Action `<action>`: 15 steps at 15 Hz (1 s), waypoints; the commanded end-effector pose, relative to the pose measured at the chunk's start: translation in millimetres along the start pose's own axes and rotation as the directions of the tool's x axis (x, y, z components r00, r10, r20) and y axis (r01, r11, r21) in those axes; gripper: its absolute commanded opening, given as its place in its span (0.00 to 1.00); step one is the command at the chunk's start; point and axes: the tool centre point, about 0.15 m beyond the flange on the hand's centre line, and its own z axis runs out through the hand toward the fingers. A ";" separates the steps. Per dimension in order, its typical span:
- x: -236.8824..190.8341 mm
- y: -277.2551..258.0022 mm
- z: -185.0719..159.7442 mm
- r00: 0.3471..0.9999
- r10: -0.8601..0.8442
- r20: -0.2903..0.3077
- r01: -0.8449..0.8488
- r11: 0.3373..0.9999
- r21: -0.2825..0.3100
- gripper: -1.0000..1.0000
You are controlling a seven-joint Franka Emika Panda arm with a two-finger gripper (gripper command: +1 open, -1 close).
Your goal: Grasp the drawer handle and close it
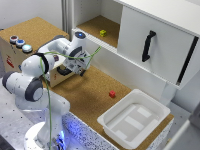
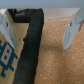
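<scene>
The brown box (image 1: 11, 56) with round red, blue and silver buttons (image 1: 20, 43) stands at the exterior view's left. My arm reaches across its front and hides most of the tan drawer (image 1: 59, 76). My gripper (image 1: 78, 71) hangs beside the box, well above the cork. In the wrist view my gripper (image 2: 39, 30) is open, with both fingers (image 2: 73, 31) apart. A thick dark curved bar, the drawer handle (image 2: 32, 47), lies between them against the tan drawer front (image 2: 12, 55), which has a blue print. The fingers do not touch the handle.
A large white cabinet door (image 1: 160, 35) with a long black bar handle (image 1: 148, 46) is shut at the back right. A yellow block (image 1: 103, 33) sits on the shelf. A red block (image 1: 112, 93) lies on the cork and a white tub (image 1: 134, 117) sits at the front right.
</scene>
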 end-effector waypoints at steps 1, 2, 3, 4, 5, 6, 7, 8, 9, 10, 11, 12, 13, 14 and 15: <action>21.1 -31.7 22.8 0.998 0.051 0.030 -0.052 0.999 0.007 1.00; 20.8 -34.4 27.5 0.997 0.072 0.031 -0.073 0.997 0.014 1.00; 21.0 -35.6 30.8 0.996 0.085 0.032 -0.086 0.996 0.012 1.00; 20.5 -36.1 33.3 0.995 0.091 0.036 -0.092 0.996 0.014 1.00; 20.0 -35.5 34.0 0.994 0.099 0.038 -0.100 0.995 0.012 1.00; 18.6 -35.4 34.1 0.994 0.104 0.039 -0.105 0.994 0.015 1.00; 17.0 -35.6 35.1 0.993 0.106 0.045 -0.106 0.994 0.015 1.00; 15.6 -35.7 37.2 0.993 0.109 0.049 -0.110 0.994 0.013 1.00; 12.8 -33.9 40.9 0.991 0.125 0.057 -0.126 0.992 0.016 1.00; 10.8 -31.6 43.6 0.989 0.136 0.061 -0.137 0.990 0.019 1.00; 9.8 -28.1 45.4 0.987 0.144 0.067 -0.146 0.989 0.022 1.00; 9.7 -25.2 45.2 0.987 0.147 0.066 -0.149 0.989 0.022 1.00; 9.9 -22.0 43.6 0.987 0.150 0.062 -0.152 0.988 0.016 1.00; 10.8 -18.9 42.1 0.986 0.154 0.060 -0.155 0.988 0.015 1.00; 11.2 -16.2 41.6 0.987 0.150 0.060 -0.152 0.988 0.015 0.00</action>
